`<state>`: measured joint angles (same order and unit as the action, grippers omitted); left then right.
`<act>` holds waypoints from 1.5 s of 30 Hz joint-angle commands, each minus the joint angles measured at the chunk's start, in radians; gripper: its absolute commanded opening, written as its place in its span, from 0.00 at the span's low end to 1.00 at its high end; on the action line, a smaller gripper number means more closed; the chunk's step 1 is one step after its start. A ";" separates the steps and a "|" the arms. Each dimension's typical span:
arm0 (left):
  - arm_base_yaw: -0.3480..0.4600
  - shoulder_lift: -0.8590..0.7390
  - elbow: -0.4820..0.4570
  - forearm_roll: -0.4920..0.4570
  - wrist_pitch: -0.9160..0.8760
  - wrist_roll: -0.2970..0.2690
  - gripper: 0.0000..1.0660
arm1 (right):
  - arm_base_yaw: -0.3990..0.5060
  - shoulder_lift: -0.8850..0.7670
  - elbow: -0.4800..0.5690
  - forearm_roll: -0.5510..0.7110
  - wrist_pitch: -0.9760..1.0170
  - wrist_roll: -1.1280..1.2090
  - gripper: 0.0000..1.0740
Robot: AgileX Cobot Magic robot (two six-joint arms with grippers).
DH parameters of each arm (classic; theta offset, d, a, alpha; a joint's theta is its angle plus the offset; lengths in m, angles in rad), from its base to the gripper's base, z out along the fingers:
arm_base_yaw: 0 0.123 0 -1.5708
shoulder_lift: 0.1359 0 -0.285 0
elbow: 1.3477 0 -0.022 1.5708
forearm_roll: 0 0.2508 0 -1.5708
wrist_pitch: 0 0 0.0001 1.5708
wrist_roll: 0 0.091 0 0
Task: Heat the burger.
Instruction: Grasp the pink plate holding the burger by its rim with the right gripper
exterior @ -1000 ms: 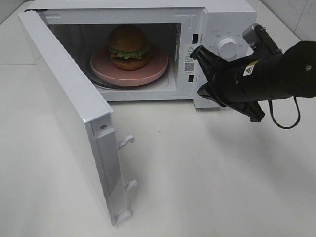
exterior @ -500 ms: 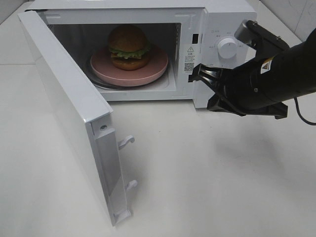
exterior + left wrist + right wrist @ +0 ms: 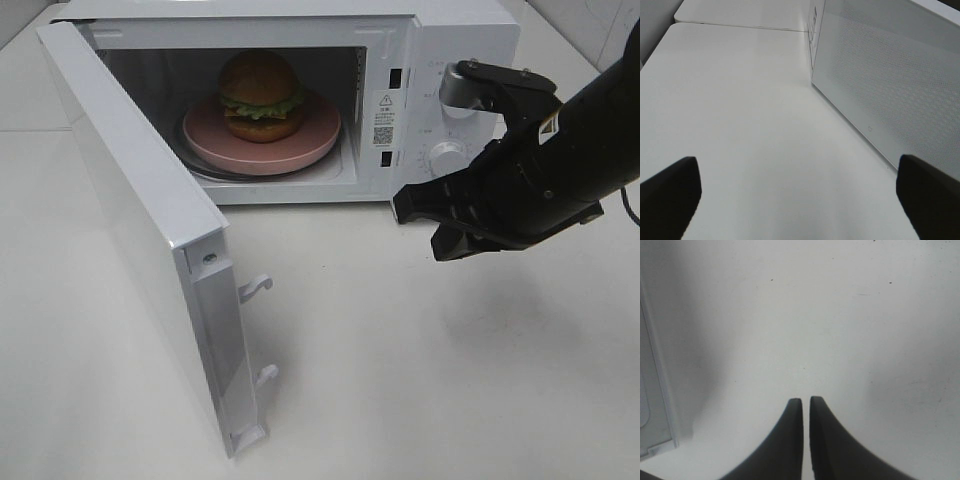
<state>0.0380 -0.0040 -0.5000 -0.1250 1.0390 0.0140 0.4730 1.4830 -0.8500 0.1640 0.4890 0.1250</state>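
White microwave (image 3: 440, 25), door (image 3: 130, 200) open: burger (image 3: 260, 95) on pink plate (image 3: 322, 130) inside

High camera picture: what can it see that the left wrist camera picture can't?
Only the high view shows the round burger with golden-brown bun on the round pink plate inside the white microwave, a control knob, and the black right arm. Only the left wrist view shows the left arm's two dark fingers, spread wide apart. Both show the open white microwave door and the white table.
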 commanded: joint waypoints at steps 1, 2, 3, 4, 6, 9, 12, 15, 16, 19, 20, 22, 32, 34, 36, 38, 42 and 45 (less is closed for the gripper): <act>-0.001 -0.023 0.004 -0.007 -0.008 0.001 0.92 | -0.003 -0.011 -0.017 -0.008 0.044 -0.105 0.07; -0.001 -0.023 0.004 -0.007 -0.008 0.001 0.92 | -0.003 -0.015 -0.021 -0.008 0.050 -0.176 0.08; -0.001 -0.023 0.004 -0.007 -0.008 0.001 0.92 | -0.003 -0.018 -0.021 -0.008 0.052 -0.203 0.09; -0.001 -0.023 0.004 -0.007 -0.008 0.001 0.92 | -0.003 -0.018 -0.021 -0.008 0.052 -0.203 0.09; -0.001 -0.023 0.004 -0.007 -0.008 0.001 0.92 | -0.003 -0.018 -0.024 -0.011 0.060 -0.348 0.11; -0.001 -0.023 0.004 -0.007 -0.008 0.001 0.92 | -0.003 -0.018 -0.024 -0.011 0.060 -0.383 0.11; -0.001 -0.023 0.004 -0.007 -0.008 0.001 0.92 | -0.003 -0.018 -0.024 -0.012 0.060 -0.527 0.11; -0.001 -0.023 0.004 -0.007 -0.008 0.001 0.92 | -0.003 -0.018 -0.024 -0.012 0.055 -0.730 0.12; -0.001 -0.023 0.004 -0.007 -0.008 0.001 0.92 | -0.003 -0.018 -0.024 -0.012 0.050 -0.788 0.12; -0.001 -0.023 0.004 -0.007 -0.008 0.001 0.92 | -0.003 -0.018 -0.024 -0.012 0.036 -0.959 0.12; -0.001 -0.023 0.004 -0.007 -0.008 0.001 0.92 | -0.003 -0.018 -0.024 -0.013 0.036 -1.070 0.12; -0.001 -0.023 0.004 -0.007 -0.008 0.001 0.92 | -0.003 -0.018 -0.024 -0.014 0.036 -1.130 0.12; -0.001 -0.023 0.004 -0.007 -0.008 0.001 0.92 | -0.003 -0.018 -0.024 -0.058 0.036 -1.517 0.17; -0.001 -0.023 0.004 -0.007 -0.008 0.001 0.92 | -0.003 -0.018 -0.024 -0.061 0.036 -1.513 0.21; -0.001 -0.023 0.004 -0.007 -0.008 0.001 0.92 | -0.003 -0.018 -0.024 -0.061 0.036 -1.499 0.31; -0.001 -0.023 0.004 -0.007 -0.008 0.001 0.92 | -0.003 -0.018 -0.024 -0.061 0.036 -1.475 0.56; -0.001 -0.023 0.004 -0.007 -0.008 0.001 0.92 | -0.003 -0.018 -0.024 -0.072 0.023 -1.452 0.81; -0.001 -0.023 0.004 -0.007 -0.008 0.001 0.92 | -0.003 -0.016 -0.028 -0.095 0.005 -1.440 0.94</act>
<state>0.0380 -0.0040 -0.5000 -0.1250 1.0390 0.0140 0.4730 1.4740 -0.8720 0.0760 0.5010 -1.3270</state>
